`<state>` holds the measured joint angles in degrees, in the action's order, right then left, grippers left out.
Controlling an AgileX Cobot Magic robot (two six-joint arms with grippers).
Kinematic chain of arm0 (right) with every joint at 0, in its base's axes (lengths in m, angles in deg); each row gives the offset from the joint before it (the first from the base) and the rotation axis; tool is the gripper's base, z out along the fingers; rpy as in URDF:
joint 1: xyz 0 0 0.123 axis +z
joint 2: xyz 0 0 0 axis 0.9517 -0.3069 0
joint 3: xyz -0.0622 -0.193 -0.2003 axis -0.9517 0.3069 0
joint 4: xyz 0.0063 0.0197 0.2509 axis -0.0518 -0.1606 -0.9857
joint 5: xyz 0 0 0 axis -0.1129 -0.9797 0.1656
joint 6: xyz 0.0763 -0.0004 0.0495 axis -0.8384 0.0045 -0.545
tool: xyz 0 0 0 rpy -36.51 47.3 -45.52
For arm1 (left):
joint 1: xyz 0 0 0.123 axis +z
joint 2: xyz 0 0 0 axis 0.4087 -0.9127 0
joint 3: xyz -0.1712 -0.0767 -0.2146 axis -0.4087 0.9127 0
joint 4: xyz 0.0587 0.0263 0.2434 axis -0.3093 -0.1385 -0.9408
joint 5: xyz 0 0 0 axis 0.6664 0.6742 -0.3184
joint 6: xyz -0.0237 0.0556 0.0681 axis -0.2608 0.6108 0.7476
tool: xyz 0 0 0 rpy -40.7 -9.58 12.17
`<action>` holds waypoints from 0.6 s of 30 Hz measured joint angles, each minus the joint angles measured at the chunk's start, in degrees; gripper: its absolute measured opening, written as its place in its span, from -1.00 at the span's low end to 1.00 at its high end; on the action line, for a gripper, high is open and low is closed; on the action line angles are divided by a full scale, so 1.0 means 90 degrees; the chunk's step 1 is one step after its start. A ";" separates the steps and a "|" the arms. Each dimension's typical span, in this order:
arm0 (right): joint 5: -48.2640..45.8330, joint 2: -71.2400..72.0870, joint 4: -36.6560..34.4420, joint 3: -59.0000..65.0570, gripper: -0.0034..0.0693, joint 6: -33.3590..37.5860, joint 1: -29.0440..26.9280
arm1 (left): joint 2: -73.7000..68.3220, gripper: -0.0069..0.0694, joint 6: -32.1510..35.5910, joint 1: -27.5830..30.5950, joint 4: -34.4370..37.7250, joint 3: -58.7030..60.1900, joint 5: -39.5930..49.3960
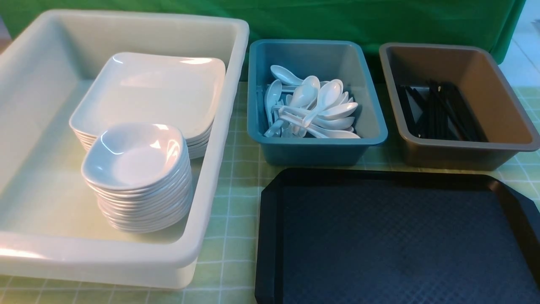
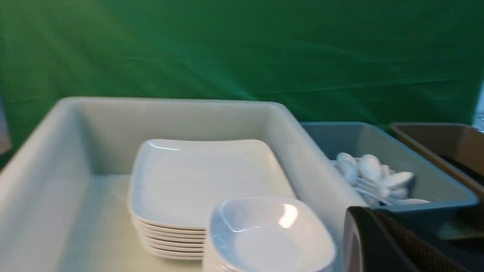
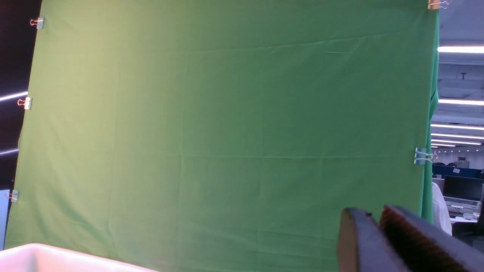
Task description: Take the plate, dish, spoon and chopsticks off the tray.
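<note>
We see the black tray (image 1: 396, 236) bare on the table (image 1: 236, 169); plates (image 1: 152, 90) fill the white tub (image 1: 219, 139) (spoons (image 1: 312, 105) teal, chopsticks (image 1: 438, 112) brown). Left fingers (image 2: 378, 241) pressed together; right fingers (image 3: 382, 241) narrowly parted, holding nothing.

The tray (image 1: 270, 236) runs off the front view's bottom and right edges. Each wrist view catches only a corner of its gripper, its jaws' gap unreadable. The chopsticks (image 1: 438, 112) merge into one dark heap.

A: What's behind the setup?
B: Green backdrop cloth (image 3: 227, 124) clipped up with binder clips (image 3: 422, 155), pale green checked tablecloth (image 1: 236, 169) below.
A: And far right?
B: Office desks, monitor (image 3: 463, 188), ceiling strip lights (image 3: 459, 49).
</note>
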<state>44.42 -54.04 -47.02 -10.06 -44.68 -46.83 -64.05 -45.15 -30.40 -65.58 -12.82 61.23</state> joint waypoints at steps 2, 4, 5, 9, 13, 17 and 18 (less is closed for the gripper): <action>0.0000 0.0000 0.0000 0.0000 -0.67 0.0000 0.0000 | 0.0219 -0.86 0.0000 0.0283 -0.0031 0.0327 -0.0193; 0.0000 0.0000 0.0000 0.0002 -0.66 0.0000 0.0000 | 0.0585 -0.86 0.0000 0.0748 -0.0116 0.1007 -0.0503; 0.0000 0.0000 0.0000 0.0002 -0.66 0.0000 0.0000 | 0.0703 -0.86 0.0000 0.0913 -0.0148 0.1321 -0.0626; 0.0001 0.0000 0.0000 0.0002 -0.63 0.0000 0.0000 | 0.0805 -0.86 0.0000 0.1022 -0.0434 0.2305 -0.0796; 0.0001 0.0000 0.0000 0.0002 -0.61 0.0000 0.0000 | 0.0805 -0.86 0.0000 0.1013 -0.0485 0.2413 -0.0639; 0.0001 0.0000 0.0000 0.0002 -0.59 0.0000 0.0000 | 0.0805 -0.86 0.0000 0.1013 -0.0485 0.2419 -0.0431; 0.0008 0.0000 0.0000 0.0002 -0.59 0.0000 0.0000 | 0.0805 -0.86 0.0000 0.1013 -0.0485 0.2419 -0.0427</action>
<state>44.49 -54.04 -47.02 -10.04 -44.68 -46.83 -56.81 -45.15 -21.28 -69.94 8.95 57.38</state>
